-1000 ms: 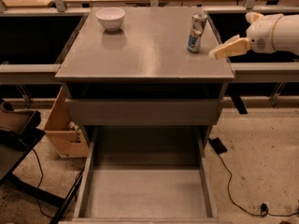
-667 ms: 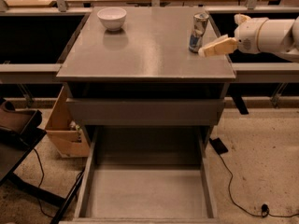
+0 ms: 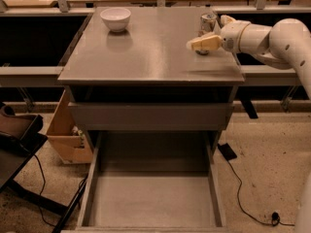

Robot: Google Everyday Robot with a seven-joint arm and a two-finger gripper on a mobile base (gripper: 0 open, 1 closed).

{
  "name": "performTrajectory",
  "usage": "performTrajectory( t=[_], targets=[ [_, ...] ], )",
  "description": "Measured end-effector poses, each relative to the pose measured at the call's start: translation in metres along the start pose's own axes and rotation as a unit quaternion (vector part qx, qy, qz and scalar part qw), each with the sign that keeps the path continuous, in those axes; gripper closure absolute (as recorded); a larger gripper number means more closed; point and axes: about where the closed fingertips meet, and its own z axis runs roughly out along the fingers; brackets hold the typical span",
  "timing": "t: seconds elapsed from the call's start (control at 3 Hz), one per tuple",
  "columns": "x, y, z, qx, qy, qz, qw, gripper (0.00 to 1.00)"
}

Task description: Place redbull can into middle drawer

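The redbull can (image 3: 208, 20) stands upright on the cabinet top (image 3: 146, 52) near its right edge. Only its shiny silver top, upper body and bottom rim show, because the gripper covers the rest. My gripper (image 3: 198, 44), cream-coloured on a white arm (image 3: 272, 38), reaches in from the right. It sits right at the can, in front of its lower half. The middle drawer (image 3: 150, 200) is pulled out wide open below, and its flat grey floor is bare.
A white bowl (image 3: 115, 18) stands at the left rear of the cabinet top. A closed grey drawer front (image 3: 148, 115) sits above the open drawer. A cardboard box (image 3: 68, 135) and a dark chair (image 3: 17, 135) stand on the left. A cable (image 3: 243, 198) lies on the floor at right.
My gripper has moved left from beside the can's right side to directly at the can, now covering most of its lower part. The can, bowl and drawer have not moved.
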Motion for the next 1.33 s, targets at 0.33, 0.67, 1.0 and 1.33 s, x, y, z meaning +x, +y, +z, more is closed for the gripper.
performTrajectory(
  t=[0.33,0.67,1.0,1.33],
  targets=[
    [0.0,-0.013,0.013,0.003,-0.023,0.014,0.9996,0.0],
    [-0.002,-0.026,0.029,0.003,-0.042,0.03,0.9987,0.04],
    [-0.003,-0.031,0.038,0.001,-0.051,0.039,0.998,0.27],
    [-0.003,-0.031,0.039,0.001,-0.051,0.039,0.9979,0.5]
  ],
)
